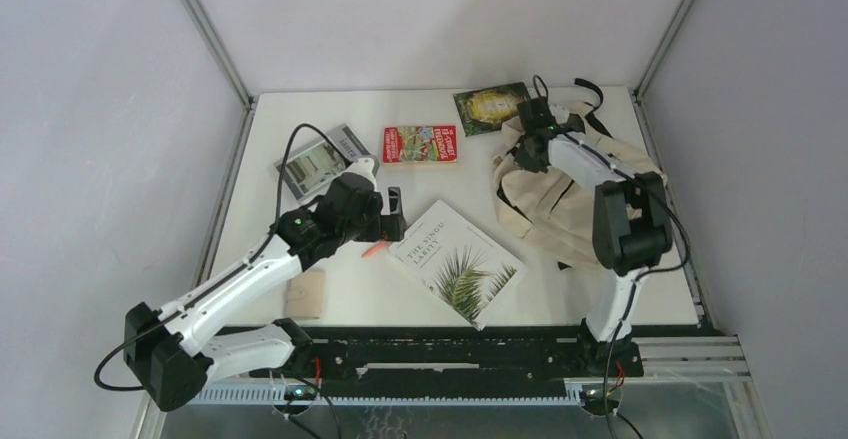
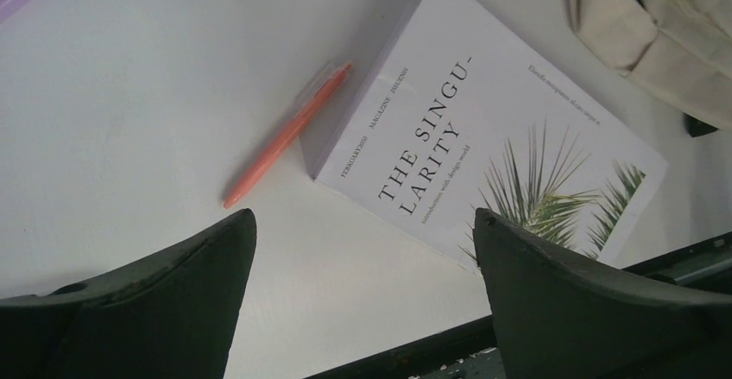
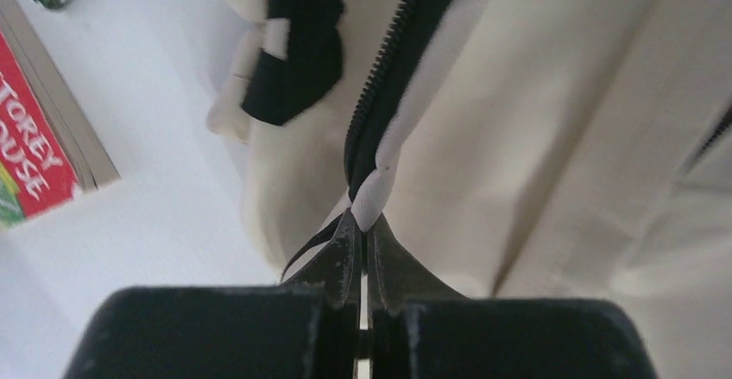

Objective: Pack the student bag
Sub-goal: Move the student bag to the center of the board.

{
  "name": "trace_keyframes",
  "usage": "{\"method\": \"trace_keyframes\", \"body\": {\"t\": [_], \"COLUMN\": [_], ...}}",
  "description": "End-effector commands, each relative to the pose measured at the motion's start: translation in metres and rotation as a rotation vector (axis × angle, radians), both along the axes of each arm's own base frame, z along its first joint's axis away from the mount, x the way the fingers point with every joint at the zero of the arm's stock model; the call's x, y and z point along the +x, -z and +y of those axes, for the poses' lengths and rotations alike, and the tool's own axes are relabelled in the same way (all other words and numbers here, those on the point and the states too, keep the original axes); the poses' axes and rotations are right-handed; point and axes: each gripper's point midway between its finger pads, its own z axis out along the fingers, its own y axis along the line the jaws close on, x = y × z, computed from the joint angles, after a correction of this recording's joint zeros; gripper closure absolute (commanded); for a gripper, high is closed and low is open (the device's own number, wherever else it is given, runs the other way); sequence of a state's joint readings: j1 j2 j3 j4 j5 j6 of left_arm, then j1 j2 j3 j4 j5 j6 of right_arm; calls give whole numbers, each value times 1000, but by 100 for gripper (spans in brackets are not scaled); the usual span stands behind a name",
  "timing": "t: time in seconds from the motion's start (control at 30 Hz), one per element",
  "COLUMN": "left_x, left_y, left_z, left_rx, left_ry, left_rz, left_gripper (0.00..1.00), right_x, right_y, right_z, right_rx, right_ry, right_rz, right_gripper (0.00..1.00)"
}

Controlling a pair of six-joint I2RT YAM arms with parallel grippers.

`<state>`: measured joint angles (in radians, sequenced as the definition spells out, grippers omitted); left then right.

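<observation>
The cream student bag [image 1: 570, 184] lies at the right of the table, its black zipper [image 3: 393, 60] running up the canvas [image 3: 552, 120]. My right gripper [image 1: 531, 149] is shut on the cream fabric edge beside the zipper at the bag's left end. My left gripper [image 1: 392, 215] is open and empty, over the table just left of a white book with a palm print [image 1: 455, 259]. That book also shows in the left wrist view [image 2: 483, 129]. An orange pen [image 2: 289, 133] lies against the book's left edge, beyond my left fingertips [image 2: 233, 241].
A red book [image 1: 420, 144], a dark green book [image 1: 490, 107] and a grey-covered book [image 1: 322, 162] lie at the back. A small tan block [image 1: 305, 294] lies near the front left. The black front rail [image 1: 450, 344] runs along the near edge.
</observation>
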<state>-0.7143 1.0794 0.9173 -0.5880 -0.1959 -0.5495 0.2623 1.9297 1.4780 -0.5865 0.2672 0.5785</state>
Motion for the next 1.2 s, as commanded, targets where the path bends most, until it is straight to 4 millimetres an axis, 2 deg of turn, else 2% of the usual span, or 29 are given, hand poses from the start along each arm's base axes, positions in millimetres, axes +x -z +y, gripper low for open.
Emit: {"method": "trace_keyframes", "body": {"t": [0.0,0.2,0.33,0.47,0.57,0.63,0.7,0.73,0.83,0.9,0.97,1.07,1.17], "left_x": [11,21,27,34,38,40,43,45,49,49,47,38,19], "left_y": [-7,-10,-11,-14,-16,-15,-12,-12,-10,-9,-5,5,20], "left_z": [-9,-17,-27,-31,-31,-28,-23,-20,-2,18,41,57,49], "left_rx": [-2,-2,-2,-1,-7,-12,-16,-19,-6,56,128,178,147], "left_ry": [8,12,23,17,-2,-28,-56,-72,-135,-185,-238,-247,-171], "left_rz": [-21,-24,-9,-10,-4,19,36,38,43,33,37,71,138], "left_gripper": [0,0,0,0,0,0,0,0,0,0,0,0,4], "right_x": [-29,-93,-121,-125,-115,-110,-103,-98,-89,-89,-93,-105,-127], "right_y": [-35,-49,-67,-98,-134,-150,-153,-150,-128,-125,-131,-145,-146], "right_z": [-12,-35,-66,-80,-76,-76,-78,-77,-69,-59,-48,-20,8], "right_rx": [31,-35,-94,-31,42,58,61,66,96,111,98,100,122], "right_ry": [-85,-159,-66,3,-6,9,25,24,22,-6,-47,-163,-268], "right_rz": [-68,-75,-121,-253,-404,-473,-497,-490,-381,-343,-356,-390,-375], "right_gripper": [100,100,100,100,99,97,91,82,43,31,17,14,14]}}
